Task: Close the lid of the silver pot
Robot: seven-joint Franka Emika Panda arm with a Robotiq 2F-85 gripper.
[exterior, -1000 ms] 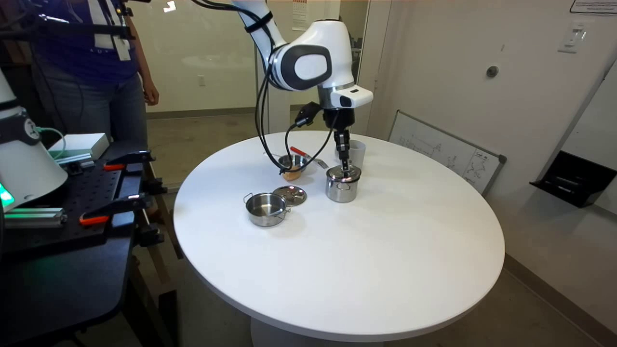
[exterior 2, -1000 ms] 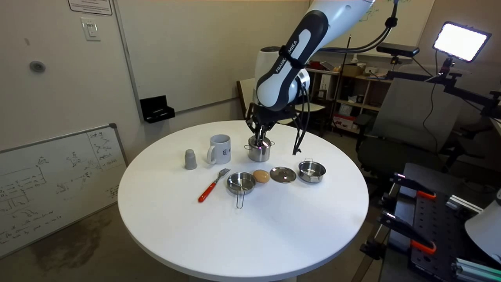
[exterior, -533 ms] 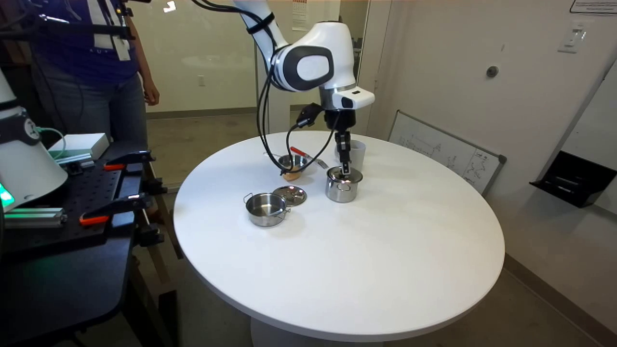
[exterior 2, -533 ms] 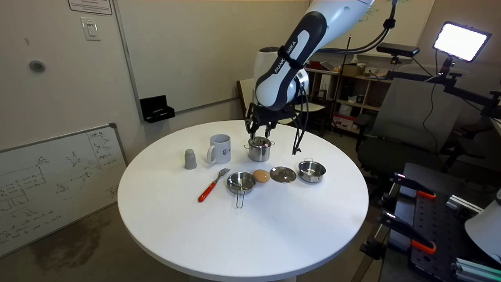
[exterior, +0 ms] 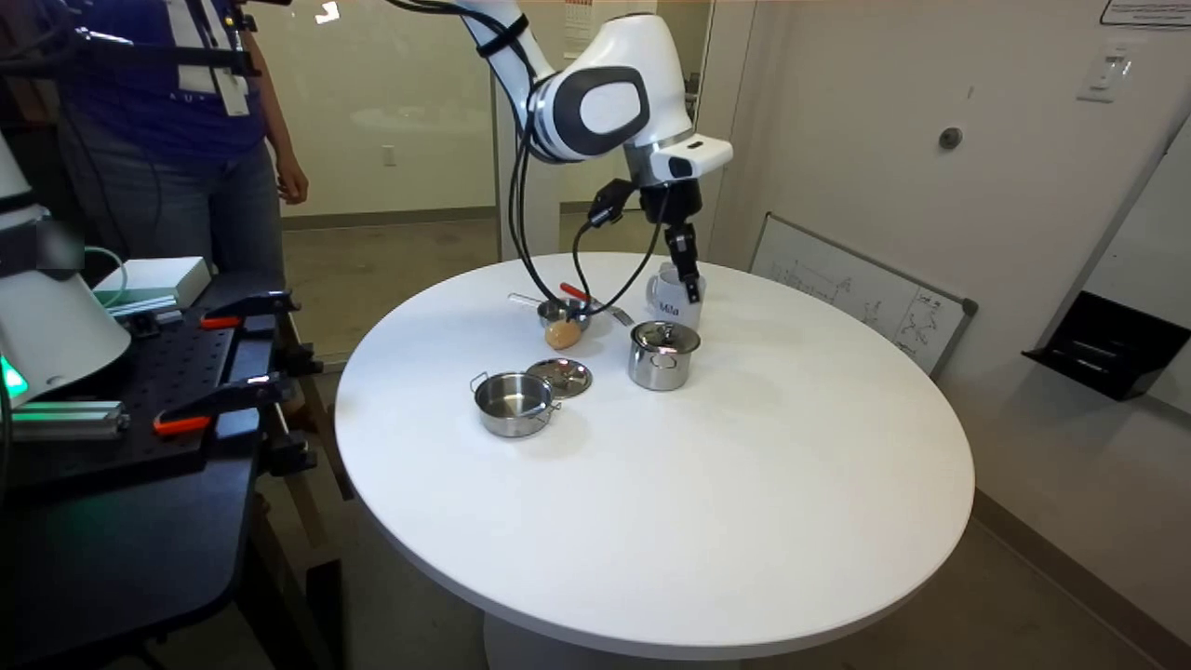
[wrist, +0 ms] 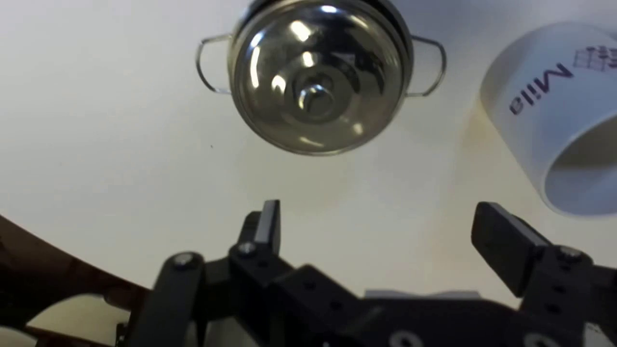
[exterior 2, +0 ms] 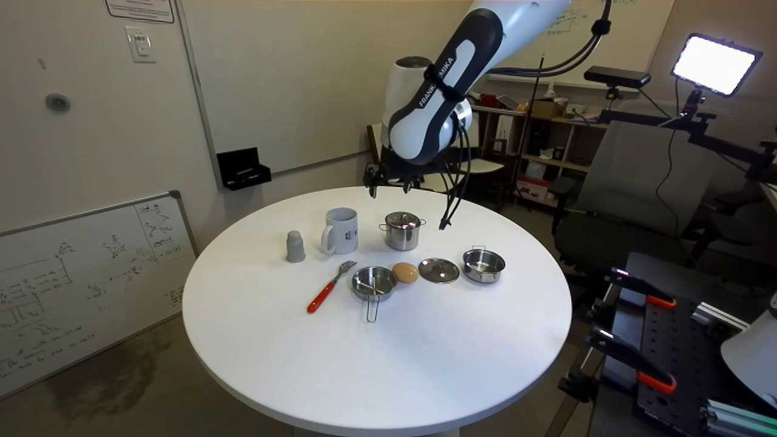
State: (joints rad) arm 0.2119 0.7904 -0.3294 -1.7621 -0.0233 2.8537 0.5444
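The shiny straight-sided silver pot point(exterior: 659, 370) stands upright on the white table. Over its mouth lies the round lid point(exterior: 664, 337), which looks about level in both exterior views. From above, the wrist view shows the lid point(wrist: 356, 113) with its centre knob point(wrist: 315, 100) and a wire handle of the pot at each side. My gripper point(wrist: 378, 217) is open, its fingers wide apart with only table between them. In an exterior view the gripper point(exterior 2: 390, 189) hovers above and beyond the pot, touching neither pot nor lid.
A white mug point(exterior 2: 342, 233) stands beside the pot, close to one finger in the wrist view. Around them lie a grey container point(exterior 2: 295, 247), a red-handled fork point(exterior 2: 325, 294), a small pan point(exterior 2: 371, 285), an egg point(exterior 2: 405, 273), another silver disc point(exterior 2: 439, 271) and a shallow bowl point(exterior 2: 483, 267).
A second ago the gripper was closed at the lid's knob. It has opened, then risen and drawn back off the pot. Lid and pot have stayed in place.
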